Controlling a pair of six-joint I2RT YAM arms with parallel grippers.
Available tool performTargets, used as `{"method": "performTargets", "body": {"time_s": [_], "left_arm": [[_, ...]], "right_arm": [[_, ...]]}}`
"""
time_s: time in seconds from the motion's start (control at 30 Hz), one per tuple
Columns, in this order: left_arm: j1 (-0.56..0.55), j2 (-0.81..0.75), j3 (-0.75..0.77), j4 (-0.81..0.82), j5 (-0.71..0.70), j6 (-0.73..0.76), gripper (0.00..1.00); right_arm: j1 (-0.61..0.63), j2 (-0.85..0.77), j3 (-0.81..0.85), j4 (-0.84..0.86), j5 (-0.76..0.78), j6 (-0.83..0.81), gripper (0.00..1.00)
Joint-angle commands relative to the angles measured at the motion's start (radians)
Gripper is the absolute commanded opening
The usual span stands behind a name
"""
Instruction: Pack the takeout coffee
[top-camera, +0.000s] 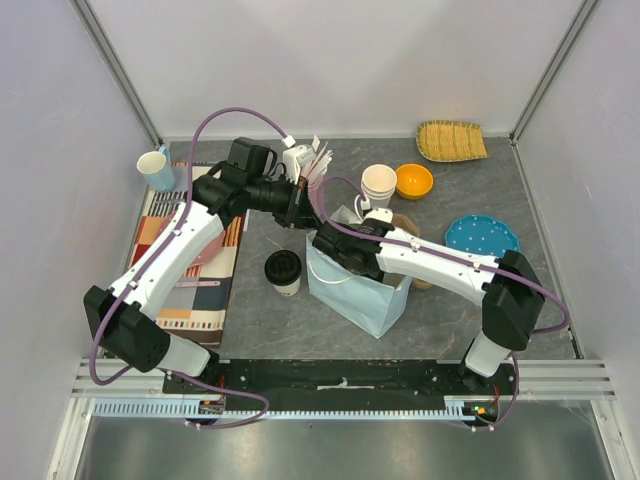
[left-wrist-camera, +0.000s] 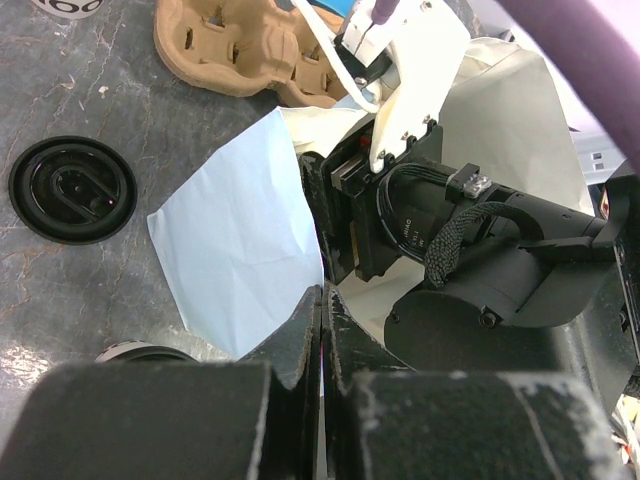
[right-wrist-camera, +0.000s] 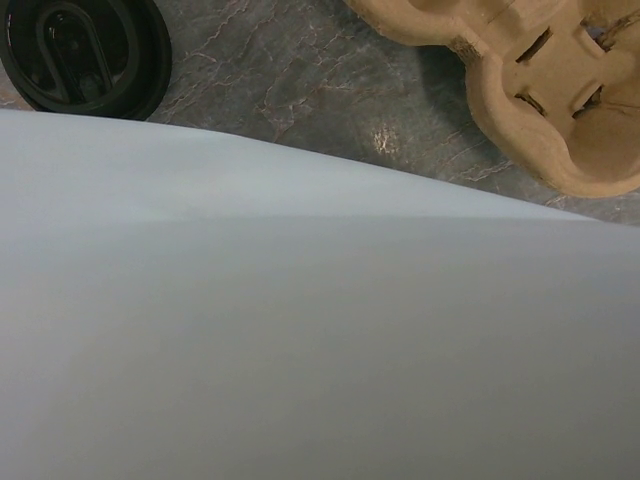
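The takeout coffee (top-camera: 283, 270), a small white cup with a black lid (left-wrist-camera: 72, 189), stands on the table just left of the pale blue paper bag (top-camera: 360, 295). In the right wrist view its lid (right-wrist-camera: 85, 45) shows above the bag's wall (right-wrist-camera: 320, 330). My left gripper (top-camera: 303, 213) is at the left end of the bag's rim. Its fingertips (left-wrist-camera: 323, 295) are shut, pinching the edge of the blue paper (left-wrist-camera: 235, 250). My right gripper (top-camera: 345, 255) reaches into the bag's mouth, its black body (left-wrist-camera: 400, 230) against the cream inside. Its fingers are hidden by the paper.
A brown cardboard cup carrier (top-camera: 405, 225) lies behind the bag. A stack of lidless white cups (top-camera: 379, 185), an orange bowl (top-camera: 413, 181), a blue plate (top-camera: 481, 236) and a woven tray (top-camera: 451, 140) sit at the right. A blue mug (top-camera: 157, 168) and a striped mat (top-camera: 195, 290) are at the left.
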Motion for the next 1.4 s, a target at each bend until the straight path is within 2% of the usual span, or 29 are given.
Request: {"method": "performTargets", "body": {"time_s": [0.0, 0.13, 0.33, 0.43, 0.47, 0.97, 1.13, 1.37], "left_arm": [[-0.009, 0.001, 0.000, -0.001, 0.014, -0.017, 0.02], [-0.009, 0.006, 0.002, -0.003, 0.012, -0.014, 0.02], [-0.009, 0.010, 0.002, -0.006, 0.004, -0.005, 0.02], [-0.009, 0.007, 0.000, -0.007, 0.000, 0.000, 0.02], [-0.009, 0.006, -0.001, -0.007, -0.002, 0.003, 0.02], [-0.009, 0.010, 0.000, -0.016, -0.034, 0.018, 0.02], [-0.009, 0.025, 0.000, -0.019, -0.049, 0.020, 0.02], [-0.009, 0.035, 0.008, -0.019, -0.055, 0.018, 0.02]], "right_arm": [[0.005, 0.010, -0.013, -0.009, -0.081, -0.015, 0.62], [0.008, -0.027, -0.003, -0.033, -0.092, -0.020, 0.67], [0.030, -0.056, 0.050, -0.079, -0.084, -0.029, 0.80], [0.040, -0.076, 0.077, -0.104, -0.069, -0.028, 0.89], [0.046, -0.081, 0.082, -0.110, -0.068, -0.026, 0.98], [0.097, -0.159, 0.185, -0.194, 0.012, -0.028, 0.98], [0.128, -0.179, 0.267, -0.243, 0.127, -0.052, 0.98], [0.142, -0.228, 0.315, -0.239, 0.190, -0.086, 0.98]]}}
